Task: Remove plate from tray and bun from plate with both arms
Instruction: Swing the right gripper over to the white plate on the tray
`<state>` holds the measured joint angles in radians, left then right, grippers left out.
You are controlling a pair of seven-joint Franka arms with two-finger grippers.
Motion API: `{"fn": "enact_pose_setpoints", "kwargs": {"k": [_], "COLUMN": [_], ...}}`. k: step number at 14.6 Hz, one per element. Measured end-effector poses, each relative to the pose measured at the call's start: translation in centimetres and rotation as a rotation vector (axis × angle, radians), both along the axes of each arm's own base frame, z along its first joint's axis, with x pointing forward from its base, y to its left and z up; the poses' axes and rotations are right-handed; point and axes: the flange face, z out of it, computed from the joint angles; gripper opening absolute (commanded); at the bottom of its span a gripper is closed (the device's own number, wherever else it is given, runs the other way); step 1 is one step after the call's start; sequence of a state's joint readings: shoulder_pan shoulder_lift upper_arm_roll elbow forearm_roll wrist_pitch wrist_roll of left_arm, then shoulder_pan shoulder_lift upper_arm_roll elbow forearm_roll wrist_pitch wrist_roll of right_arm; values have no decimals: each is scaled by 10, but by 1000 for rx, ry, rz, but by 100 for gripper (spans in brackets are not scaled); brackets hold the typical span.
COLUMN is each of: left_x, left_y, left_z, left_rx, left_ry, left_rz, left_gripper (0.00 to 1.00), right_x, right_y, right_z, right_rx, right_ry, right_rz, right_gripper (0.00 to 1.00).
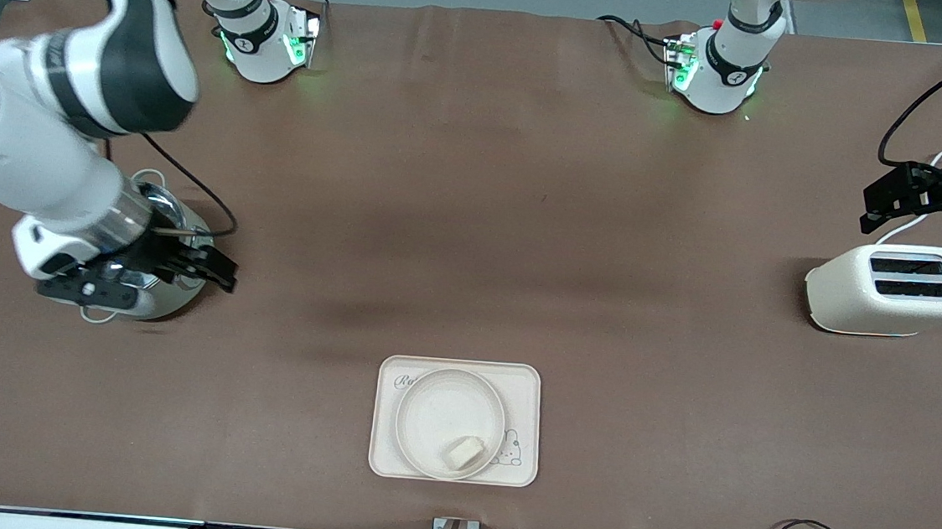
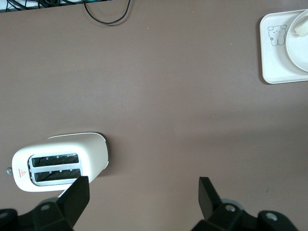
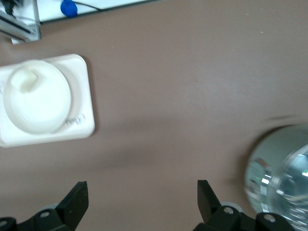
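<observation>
Cream-white plate (image 1: pixel 450 423), plain, on a cream tray (image 1: pixel 529 387) with a grey animal line drawing and scripted lettering. The bun (image 1: pixel 463 452) is pale cream-yellow. Brown table (image 1: pixel 475 214) all round. Cream toaster (image 1: pixel 855 295), black slots, small red triangle mark. Shiny silver pot (image 1: pixel 174 296). White arms, black bands, green-lit bases.

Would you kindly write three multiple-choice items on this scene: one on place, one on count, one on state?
1. Where is the bun?
A. on the plate
B. in the toaster
C. on the bare table

2. How many slots does the toaster have?
A. one
B. two
C. four

3. How is the left gripper?
A. shut on the bun
B. open and empty
C. shut on the plate

Answers:
1. A: it lies on the plate, which sits on the tray.
2. B: two dark slots show on top.
3. B: jaws apart over the table near the toaster.
</observation>
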<state>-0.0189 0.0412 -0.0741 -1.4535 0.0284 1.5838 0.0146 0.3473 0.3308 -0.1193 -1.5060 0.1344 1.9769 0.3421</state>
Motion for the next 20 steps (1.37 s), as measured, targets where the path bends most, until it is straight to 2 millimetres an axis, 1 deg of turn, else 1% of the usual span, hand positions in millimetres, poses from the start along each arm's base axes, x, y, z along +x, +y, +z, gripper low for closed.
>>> {"fn": "enact_pose_setpoints", "kwargs": {"k": [3, 6, 8, 9, 11, 14, 15, 17, 20], "left_x": [0, 0, 0, 0, 0, 0, 0, 0, 0], "left_y": [0, 0, 0, 0, 0, -1, -1, 0, 0], "left_z": [0, 0, 0, 0, 1, 1, 1, 1, 1], "left_rx": [0, 0, 0, 0, 0, 0, 0, 0, 0], "left_ry": [0, -1, -1, -1, -1, -1, -1, -1, 0], "left_rz": [-1, -1, 0, 0, -1, -1, -1, -1, 0], "left_gripper": [100, 100, 100, 100, 100, 100, 100, 100, 100], "right_x": [8, 9, 10, 13, 26, 52, 61, 74, 79], "right_y": [58, 111, 134, 141, 148, 166, 171, 177, 185], "right_z": [-43, -107, -151, -168, -195, -233, -243, -256, -263], "right_rx": [21, 36, 46, 57, 89, 129, 135, 141, 142], "right_ry": [-45, -56, -68, -95, -176, -252, -266, -293, -310], "right_rz": [-62, -133, -188, -199, -209, -242, -247, -242, -215], "right_gripper": [100, 100, 100, 100, 100, 100, 100, 99, 88]}}
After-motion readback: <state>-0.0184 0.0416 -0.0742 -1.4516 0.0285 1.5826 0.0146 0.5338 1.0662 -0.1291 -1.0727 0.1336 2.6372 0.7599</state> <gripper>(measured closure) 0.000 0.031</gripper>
